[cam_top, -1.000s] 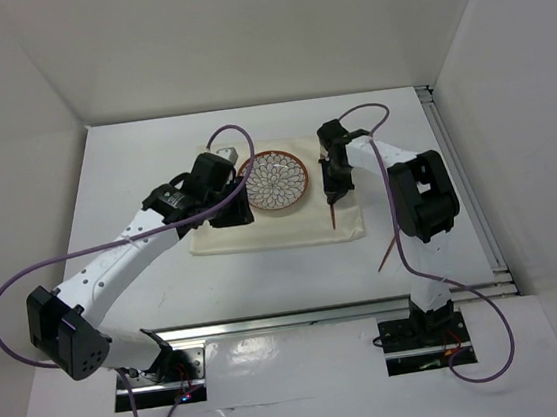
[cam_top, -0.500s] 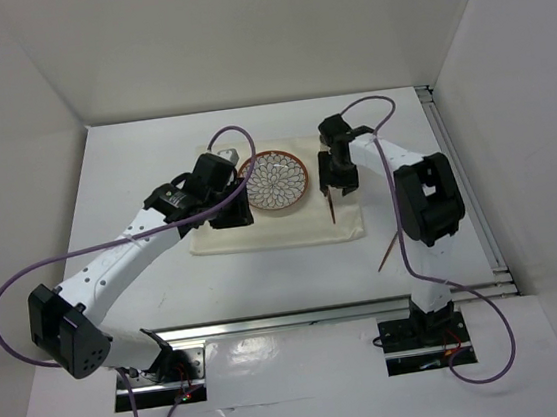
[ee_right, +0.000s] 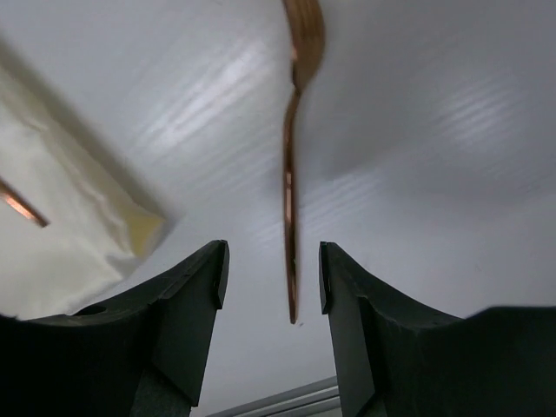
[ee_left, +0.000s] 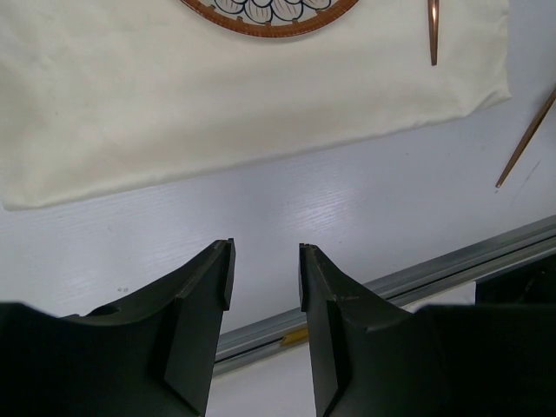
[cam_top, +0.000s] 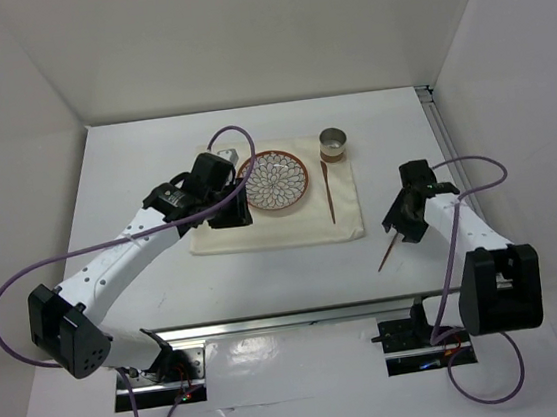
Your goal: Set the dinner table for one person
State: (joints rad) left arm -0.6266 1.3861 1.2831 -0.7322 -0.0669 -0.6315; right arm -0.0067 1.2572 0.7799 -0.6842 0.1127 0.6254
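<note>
On the white dinner table (cam_top: 151, 152) lies a cream cloth (cam_top: 280, 218) with a patterned plate (cam_top: 275, 179), a small cup (cam_top: 332, 143) and a slim copper utensil (cam_top: 327, 191) on it. My left gripper (cam_top: 231, 214) hovers open and empty over the cloth's left part, left of the plate; its wrist view shows the jaws (ee_left: 265, 261) apart above the bare table. A second copper utensil (cam_top: 389, 253) lies on the table right of the cloth. My right gripper (cam_top: 401, 225) is open just above it, the handle (ee_right: 291, 243) lying loose between its fingers.
A metal rail (cam_top: 321, 314) runs along the near edge, and another rail (cam_top: 467, 187) runs down the right side. The cloth's front right corner (ee_right: 78, 234) lies just left of my right gripper. White walls close in the table.
My right gripper opened and left the first utensil on the cloth. The right arm then swung right and toward the near edge, over the second utensil. The left arm stayed put.
</note>
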